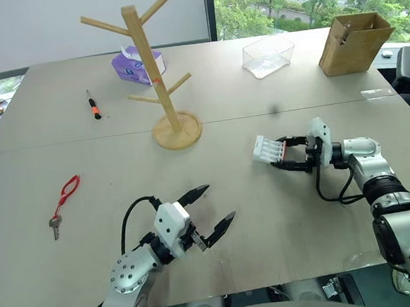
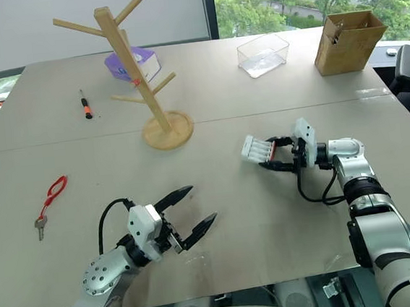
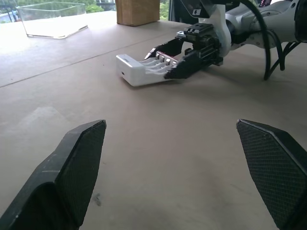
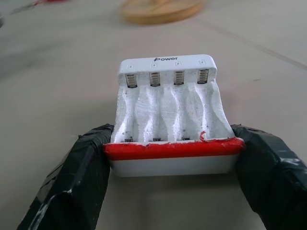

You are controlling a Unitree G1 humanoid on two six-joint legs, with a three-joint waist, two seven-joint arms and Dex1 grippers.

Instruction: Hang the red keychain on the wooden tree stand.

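Your surface is a big pale beige top with a seam running across it, windows and green trees behind. The red keychain lies flat near the left edge, well apart from the wooden tree stand standing on the seam. Your left pincer sits spread wide, holding nothing. Your right pincer is clamped on a white battery charger with a red end; "Power" is printed on it.
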